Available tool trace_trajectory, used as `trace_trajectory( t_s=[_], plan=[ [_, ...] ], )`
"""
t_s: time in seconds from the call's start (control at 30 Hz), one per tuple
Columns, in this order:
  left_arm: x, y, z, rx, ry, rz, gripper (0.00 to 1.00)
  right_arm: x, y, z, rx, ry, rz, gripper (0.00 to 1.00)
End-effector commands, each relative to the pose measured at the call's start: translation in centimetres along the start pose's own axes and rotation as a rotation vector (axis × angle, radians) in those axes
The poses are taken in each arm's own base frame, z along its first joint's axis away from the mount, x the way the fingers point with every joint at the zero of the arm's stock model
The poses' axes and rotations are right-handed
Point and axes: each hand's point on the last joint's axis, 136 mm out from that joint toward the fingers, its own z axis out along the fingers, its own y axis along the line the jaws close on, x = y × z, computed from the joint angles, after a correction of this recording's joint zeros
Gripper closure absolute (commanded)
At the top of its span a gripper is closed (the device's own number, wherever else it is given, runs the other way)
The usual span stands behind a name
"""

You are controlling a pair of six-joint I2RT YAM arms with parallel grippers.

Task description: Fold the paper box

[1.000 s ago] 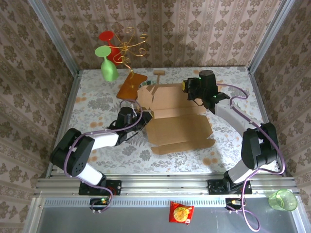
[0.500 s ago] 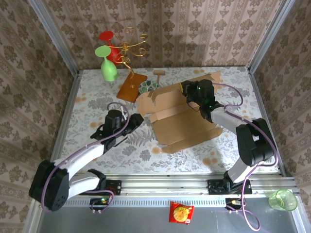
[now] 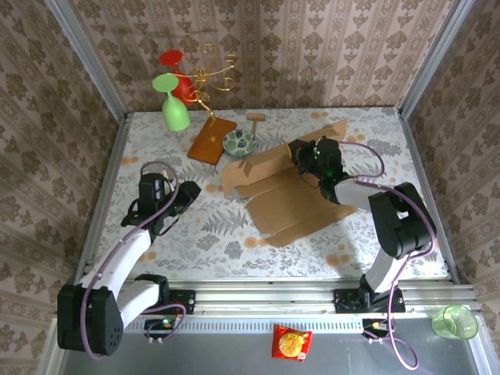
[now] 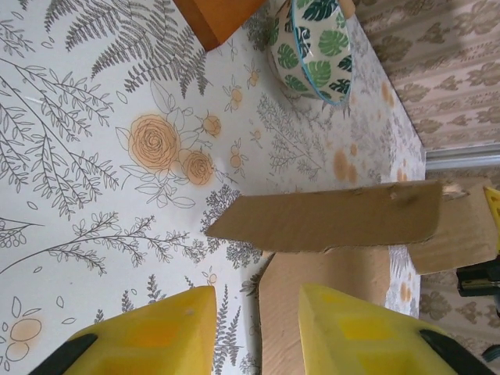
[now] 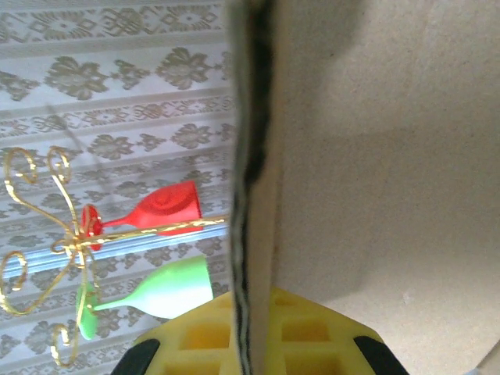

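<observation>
Clamping gripper: right gripper point(image 3: 306, 154) is pinched tight on a raised cardboard edge of the paper box point(image 3: 291, 201).
Paper box: lying half-unfolded on the floral table point(image 3: 156, 141), right of centre, with its far-left flap near the leaf-patterned bowl point(image 3: 238, 142).
Left gripper point(image 3: 186, 191): fingers parted, nothing between them, well above the table, left of the box and clear of it.
Back left: wooden board point(image 3: 211, 139) just beside the bowl.

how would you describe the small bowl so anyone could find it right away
On the floral table, look toward the far side, about midway across. The bowl sits between the reddish board and the cardboard box. It alone is round, white inside with green leaves.
</observation>
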Motion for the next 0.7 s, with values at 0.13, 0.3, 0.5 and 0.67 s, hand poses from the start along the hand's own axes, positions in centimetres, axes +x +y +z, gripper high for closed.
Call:
trace_trajectory(
  t_s=[0.13,0.3,0.5,0.67],
  plan=[
    [-0.1,-1.5,0.9,0.062,0.061,0.099,0.69,-0.6,-1.1,-0.1,0.007,0.013,-0.023,1.0],
    [0.2,-1.7,2.7,0.083,0.139,0.218,0.75,-0.6,-1.1,0.1,0.026,0.028,-0.026,1.0],
    [0.6,-2.0,5.1,0.086,0.222,0.46,0.74,-0.4,-1.5,0.3,0.048,0.043,-0.023,1.0],
    [2.5,-2.9,7.4,0.112,0.3,0.684,0.68,-0.3,-1.4,0.6,0.054,0.055,-0.024,1.0]
  ],
)
